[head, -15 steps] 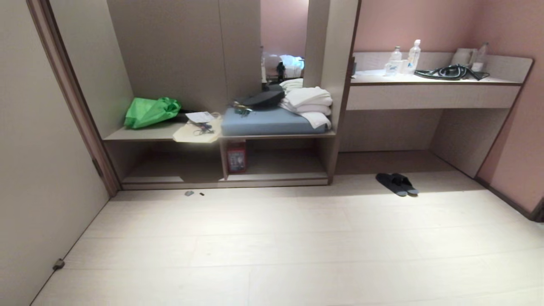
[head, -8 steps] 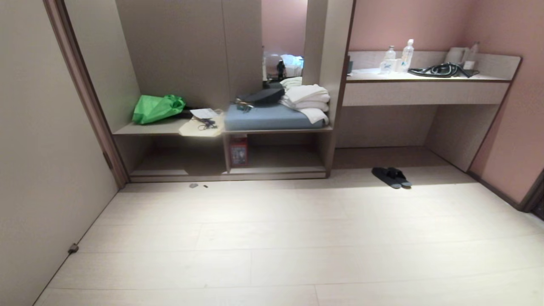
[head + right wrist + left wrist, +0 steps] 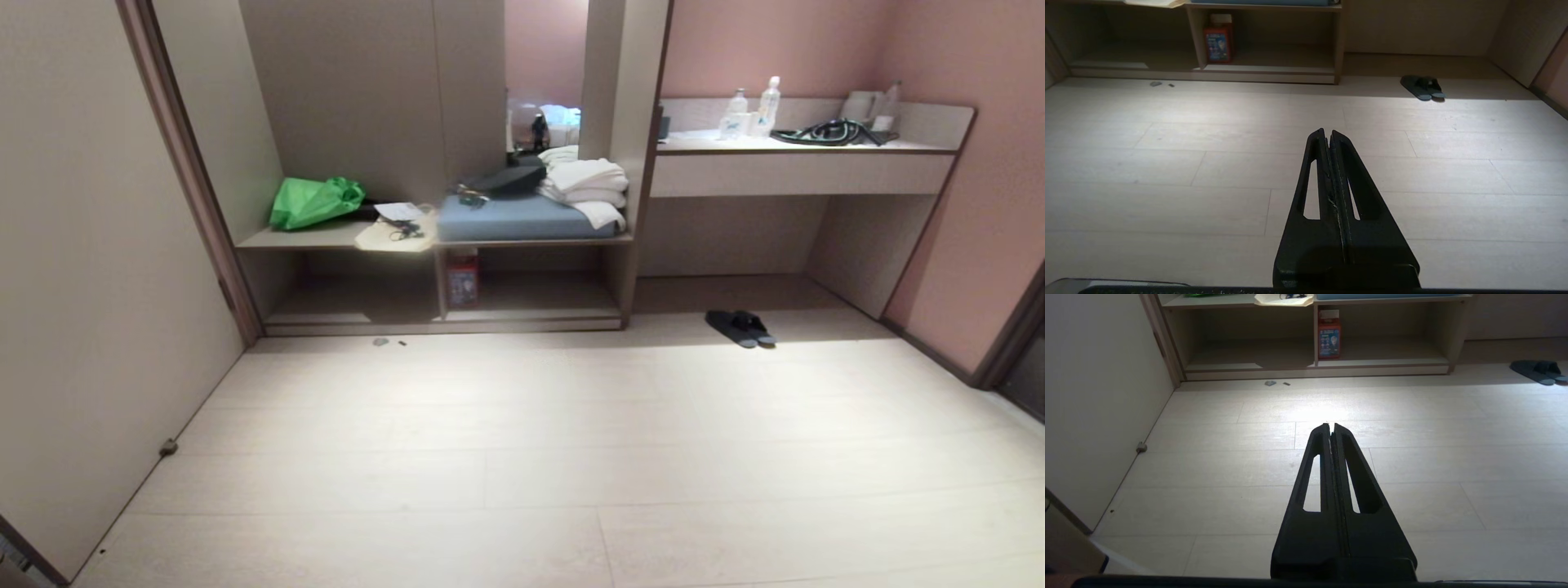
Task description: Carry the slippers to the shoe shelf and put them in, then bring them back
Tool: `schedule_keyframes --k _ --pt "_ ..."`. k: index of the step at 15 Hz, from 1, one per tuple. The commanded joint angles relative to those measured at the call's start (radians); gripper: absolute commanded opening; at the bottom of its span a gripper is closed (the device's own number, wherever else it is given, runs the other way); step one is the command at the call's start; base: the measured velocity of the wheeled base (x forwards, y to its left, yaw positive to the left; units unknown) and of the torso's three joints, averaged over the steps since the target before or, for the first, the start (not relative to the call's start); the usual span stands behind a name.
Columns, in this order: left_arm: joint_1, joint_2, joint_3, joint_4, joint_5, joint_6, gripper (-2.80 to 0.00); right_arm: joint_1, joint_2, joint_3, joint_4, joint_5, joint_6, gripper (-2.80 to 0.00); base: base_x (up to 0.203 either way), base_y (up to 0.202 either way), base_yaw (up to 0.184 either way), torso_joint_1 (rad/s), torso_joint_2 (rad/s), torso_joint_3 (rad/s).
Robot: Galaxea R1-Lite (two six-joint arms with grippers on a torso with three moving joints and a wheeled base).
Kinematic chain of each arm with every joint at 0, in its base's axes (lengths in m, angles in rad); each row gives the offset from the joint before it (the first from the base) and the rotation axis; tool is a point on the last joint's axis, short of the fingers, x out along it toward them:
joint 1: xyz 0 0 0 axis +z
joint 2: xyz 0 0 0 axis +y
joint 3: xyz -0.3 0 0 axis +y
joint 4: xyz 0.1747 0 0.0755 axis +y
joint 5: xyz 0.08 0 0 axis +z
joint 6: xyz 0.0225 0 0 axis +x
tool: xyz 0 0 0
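Pale plank floor [image 3: 522, 457], flat dark slippers [image 3: 741, 327]

Slippers [image 3: 741, 327]: one pair, dark grey-black, lying flat on the pale floor, side by side and touching, set at a slant. They sit just outside the recess under the long counter, to the right of the shoe shelf and apart from it.

Shoe shelf [image 3: 445, 327]: low, wide open cubby in taupe wood-grain, pale raised base board, one upright divider panel splitting it into two compartments. No slipper inside either compartment.
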Motion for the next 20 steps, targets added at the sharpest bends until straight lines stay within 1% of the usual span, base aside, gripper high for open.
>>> schedule_keyframes --k 1,4,20 --pt "0.0 0.0 0.0 0.0 0.001 -0.001 -2.8 0.001 0.002 0.0 0.0 0.0 0.0 -2.8 -0.195 0.0 -0.003 0.002 0.0 0.002" --pt "0.0 0.0 0.0 0.0 0.001 -0.001 -2.8 0.001 0.002 0.0 0.0 0.0 0.0 -2.8 -0.154 0.0 0.001 -0.002 0.0 0.002" --pt "0.0 0.0 0.0 -0.002 -0.001 0.007 -2.8 0.001 0.002 0.0 0.0 0.0 0.0 -2.8 0.0 0.0 0.0 0.0 0.0 0.0"
